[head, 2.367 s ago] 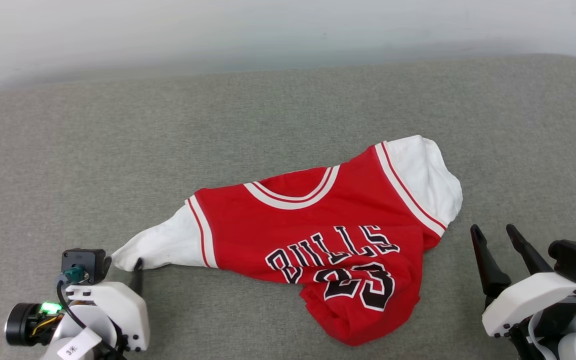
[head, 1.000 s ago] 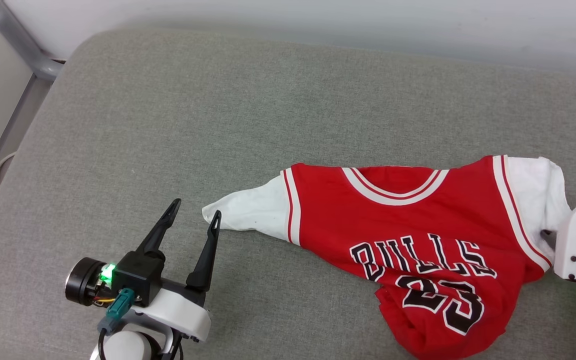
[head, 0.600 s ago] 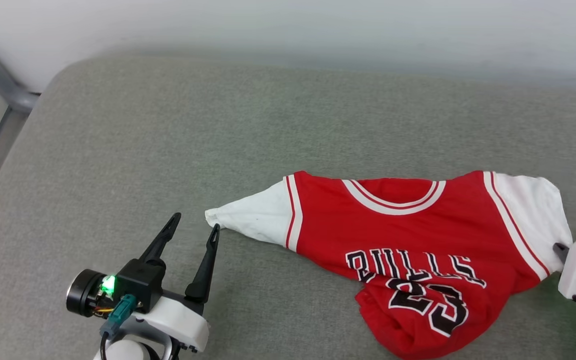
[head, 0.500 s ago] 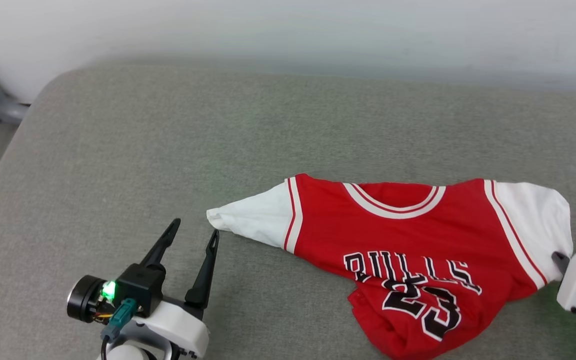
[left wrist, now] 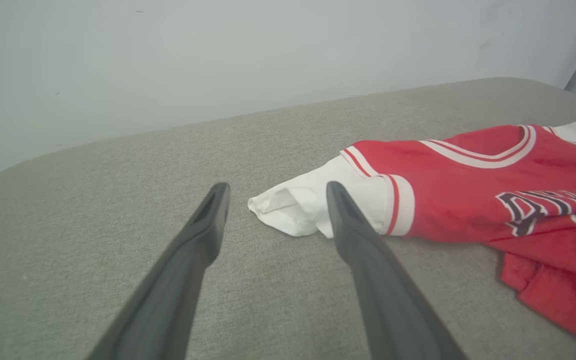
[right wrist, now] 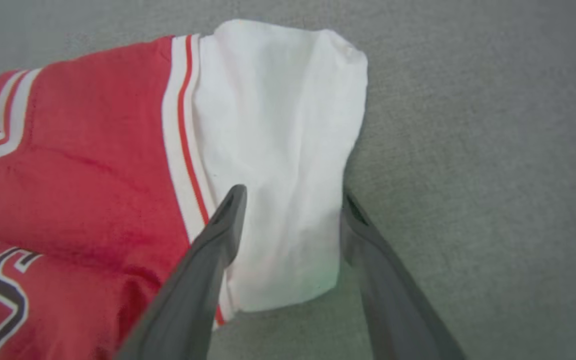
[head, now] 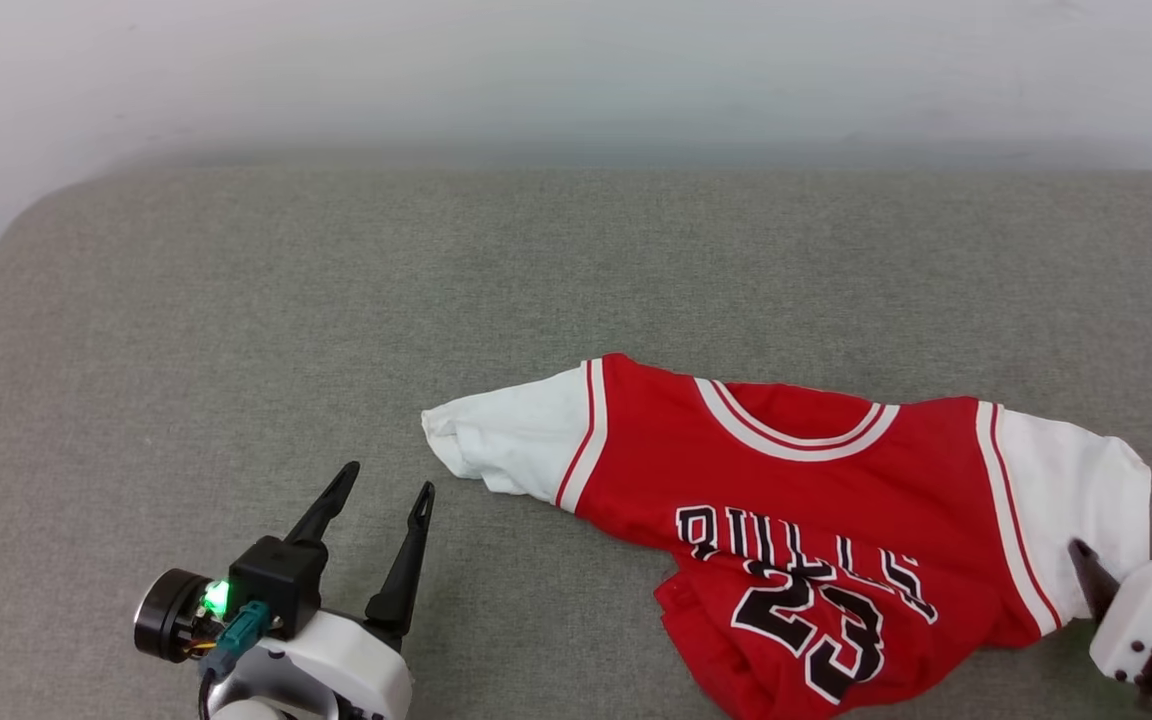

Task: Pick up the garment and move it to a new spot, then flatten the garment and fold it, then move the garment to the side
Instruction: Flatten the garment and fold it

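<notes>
Soft matt cloth garment (head: pixel 786 480), coarse woven grey cushion (head: pixel 336 300)

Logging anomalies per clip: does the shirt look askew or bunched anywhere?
Yes. The garment lies crooked on the grey cushion, its lower hem crumpled below the number, warping the lettering. No damage visible.

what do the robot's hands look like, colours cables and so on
The left hand has two long, tapering black fingers on a glossy white shell, with a black block carrying a green light, a teal plug and a black cable. The right hand has the same dark fingers and white shell.
</notes>
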Robot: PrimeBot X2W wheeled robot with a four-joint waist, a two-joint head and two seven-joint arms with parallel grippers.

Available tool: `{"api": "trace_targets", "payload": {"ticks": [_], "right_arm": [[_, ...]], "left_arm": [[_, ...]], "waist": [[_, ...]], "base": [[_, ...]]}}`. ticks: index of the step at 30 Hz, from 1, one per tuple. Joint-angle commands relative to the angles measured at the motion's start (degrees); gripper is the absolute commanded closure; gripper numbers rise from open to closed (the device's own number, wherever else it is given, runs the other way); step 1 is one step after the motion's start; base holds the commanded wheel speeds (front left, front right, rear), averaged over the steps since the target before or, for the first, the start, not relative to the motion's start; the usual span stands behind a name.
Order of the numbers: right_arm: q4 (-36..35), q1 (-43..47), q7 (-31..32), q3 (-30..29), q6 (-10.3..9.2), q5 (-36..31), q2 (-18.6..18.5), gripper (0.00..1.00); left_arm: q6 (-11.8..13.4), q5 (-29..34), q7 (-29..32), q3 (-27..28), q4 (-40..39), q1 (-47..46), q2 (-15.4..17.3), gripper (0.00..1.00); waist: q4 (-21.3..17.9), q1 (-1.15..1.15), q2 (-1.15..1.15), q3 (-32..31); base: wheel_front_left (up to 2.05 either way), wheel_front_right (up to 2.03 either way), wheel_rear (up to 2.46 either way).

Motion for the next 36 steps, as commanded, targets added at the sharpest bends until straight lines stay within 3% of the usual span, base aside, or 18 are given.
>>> {"api": "trace_targets", "payload": {"ticks": [1, 3, 9, 15, 19, 22, 26, 31, 36], "right_arm": [[-2.1, -0.6, -2.8, 2.1, -0.06, -0.4, -0.5, 0.0], [-4.2, -0.1, -6.1, 4.5, -0.08, -2.1, -2.6, 0.0], [-10.2, 1.4, -14.5, 8.7, -0.05, -1.7, -3.9, 0.0], [-17.0, 4.4, -22.3, 8.8, -0.05, -0.9, -0.9, 0.0], [-20.9, 5.3, -24.3, 8.2, -0.05, -1.6, 2.0, 0.0], [-23.2, 4.7, -24.2, 8.6, -0.05, -2.3, 3.1, 0.0], [-25.1, 3.7, -24.2, 8.5, -0.05, -3.3, 4.1, 0.0], [-26.9, 3.3, -24.2, 8.7, -0.05, -4.4, 5.4, 0.0], [-27.2, 2.5, -24.8, 9.1, -0.05, -4.6, 6.5, 0.0]], "left_arm": [[-0.1, -0.8, -0.5, 0.3, 0.1, 0.3, -0.2, 0.0], [-0.1, -1.6, -0.9, 0.7, 0.0, 0.3, -0.5, 0.0], [0.6, -3.4, -2.4, 2.1, -0.6, 0.3, -1.1, 0.0], [0.1, -5.6, -4.0, 3.3, -2.5, 0.2, -2.4, 0.0], [-1.2, -6.4, -2.0, 3.6, -3.7, -2.1, -0.6, 0.0], [-2.7, -8.1, 4.9, 3.1, -3.8, -5.5, 2.1, 0.0], [-4.2, -12.7, 20.3, 1.4, -3.5, -11.7, 6.8, 0.0], [-4.8, -18.4, 39.0, -0.9, -3.0, -19.8, 12.5, 0.0], [-4.8, -24.4, 51.8, -3.1, -1.9, -25.2, 16.3, 0.0]], "waist": [[-0.7, 0.01, 0.0, -0.5], [-1.2, 0.01, 0.0, -0.9], [-2.6, 0.01, 0.0, -1.8], [-3.8, 0.01, 0.0, -1.0], [-4.9, 0.01, 0.0, 1.1], [-5.8, 0.01, 0.0, 3.2], [-6.9, 0.01, 0.0, 5.4], [-8.0, 0.01, 0.0, 8.0], [-9.0, 0.01, 0.0, 10.2]], "base": [[0.0, 0.0, 0.0], [0.0, 0.0, 0.0], [0.0, 0.0, 0.0], [0.0, 0.0, 0.0], [0.0, 0.0, 0.0], [0.0, 0.0, 0.0], [0.0, 0.0, 0.0], [0.0, 0.0, 0.0], [0.0, 0.0, 0.0]]}}
